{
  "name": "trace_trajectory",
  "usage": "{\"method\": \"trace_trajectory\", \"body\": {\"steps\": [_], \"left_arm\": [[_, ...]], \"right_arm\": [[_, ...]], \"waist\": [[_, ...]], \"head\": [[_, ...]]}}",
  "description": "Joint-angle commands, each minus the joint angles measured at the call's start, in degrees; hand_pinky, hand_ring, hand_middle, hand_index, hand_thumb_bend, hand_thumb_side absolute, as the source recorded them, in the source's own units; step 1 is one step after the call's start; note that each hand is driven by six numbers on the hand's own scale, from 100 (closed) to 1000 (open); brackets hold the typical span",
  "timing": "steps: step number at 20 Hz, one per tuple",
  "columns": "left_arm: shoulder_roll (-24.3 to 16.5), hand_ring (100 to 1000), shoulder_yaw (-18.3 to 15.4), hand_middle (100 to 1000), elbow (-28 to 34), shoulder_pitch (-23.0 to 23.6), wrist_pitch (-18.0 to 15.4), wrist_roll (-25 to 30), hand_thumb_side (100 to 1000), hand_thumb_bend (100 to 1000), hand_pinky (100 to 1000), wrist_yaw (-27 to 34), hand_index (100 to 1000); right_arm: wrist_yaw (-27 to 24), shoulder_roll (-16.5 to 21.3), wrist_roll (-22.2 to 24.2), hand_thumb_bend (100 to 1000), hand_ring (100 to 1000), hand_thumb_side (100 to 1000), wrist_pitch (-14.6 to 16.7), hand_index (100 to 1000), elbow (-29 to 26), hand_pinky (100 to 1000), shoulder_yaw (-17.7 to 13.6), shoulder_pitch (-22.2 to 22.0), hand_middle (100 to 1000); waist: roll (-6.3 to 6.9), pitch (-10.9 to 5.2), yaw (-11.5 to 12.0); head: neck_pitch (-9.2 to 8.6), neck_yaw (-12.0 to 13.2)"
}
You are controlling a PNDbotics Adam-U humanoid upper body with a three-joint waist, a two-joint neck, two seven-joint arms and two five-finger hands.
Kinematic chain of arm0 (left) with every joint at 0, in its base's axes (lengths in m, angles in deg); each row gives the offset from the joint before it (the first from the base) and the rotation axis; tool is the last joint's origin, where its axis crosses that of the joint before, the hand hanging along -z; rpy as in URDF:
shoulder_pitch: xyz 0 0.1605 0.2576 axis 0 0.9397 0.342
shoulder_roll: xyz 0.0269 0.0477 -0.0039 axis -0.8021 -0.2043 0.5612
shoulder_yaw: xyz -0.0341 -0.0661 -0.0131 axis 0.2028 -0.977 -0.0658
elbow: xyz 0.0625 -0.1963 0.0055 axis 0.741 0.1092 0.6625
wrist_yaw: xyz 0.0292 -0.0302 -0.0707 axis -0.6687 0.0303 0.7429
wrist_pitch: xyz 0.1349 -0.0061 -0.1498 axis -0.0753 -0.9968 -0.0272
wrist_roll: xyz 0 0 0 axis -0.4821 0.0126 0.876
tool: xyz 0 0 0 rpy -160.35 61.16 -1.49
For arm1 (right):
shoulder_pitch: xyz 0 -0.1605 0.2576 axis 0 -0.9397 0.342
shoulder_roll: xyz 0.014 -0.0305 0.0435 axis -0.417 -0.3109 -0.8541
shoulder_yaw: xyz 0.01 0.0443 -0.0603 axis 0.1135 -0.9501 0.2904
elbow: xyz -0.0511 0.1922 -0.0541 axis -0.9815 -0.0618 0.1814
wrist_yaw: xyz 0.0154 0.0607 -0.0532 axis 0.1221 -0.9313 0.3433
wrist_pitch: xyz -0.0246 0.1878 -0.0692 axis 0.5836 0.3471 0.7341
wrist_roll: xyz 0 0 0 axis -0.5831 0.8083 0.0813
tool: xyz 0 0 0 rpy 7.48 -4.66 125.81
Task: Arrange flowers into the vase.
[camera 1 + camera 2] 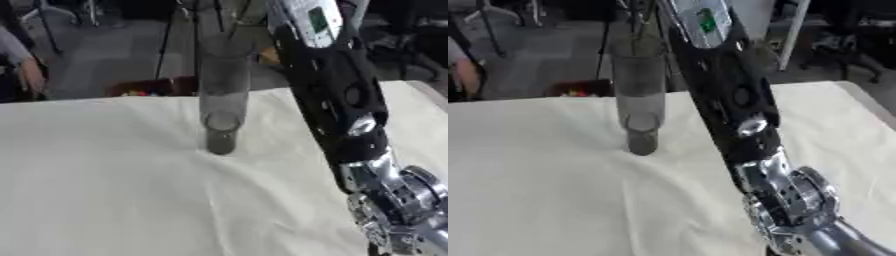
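Note:
A tall clear glass vase (221, 107) stands upright on the white cloth, a little behind the middle of the table. Thin dark stems (635, 20) seem to rise from its mouth and leave the picture at the top; no flower heads show. My right arm (337, 100) crosses the picture from the lower right to the top, just right of the vase: silver joints near me, then a black forearm with a white panel. Its hand is above the top edge, out of sight. My left hand shows in neither view.
The white cloth (114, 190) covers the table and is slightly creased. The table's far edge (96, 98) runs behind the vase, its right edge (868, 102) at the far right. A dark red object (149, 87) lies beyond the far edge.

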Motion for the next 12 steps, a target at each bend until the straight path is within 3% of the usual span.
{"method": "trace_trajectory", "body": {"steps": [1, 12], "left_arm": [[-1.5, 907, -0.2, 940, 1.1, -0.9, 0.0, 0.2, 1000, 100, 805, 0.2, 976], [-1.8, 907, -0.2, 940, 1.1, -1.2, -0.1, 0.3, 1000, 100, 805, 0.2, 976]], "right_arm": [[0.0, 0.7, 0.1, 100, 100, 310, 0.4, 100, 0.2, 100, -0.4, 1.5, 100], [0.9, 1.6, 0.6, 100, 100, 320, 1.6, 100, 2.9, 100, -0.8, 1.3, 100]], "waist": [[0.18, -0.86, 0.2], [0.09, 0.52, 1.0]], "head": [[-1.06, -0.4], [-2.51, -1.6]]}}
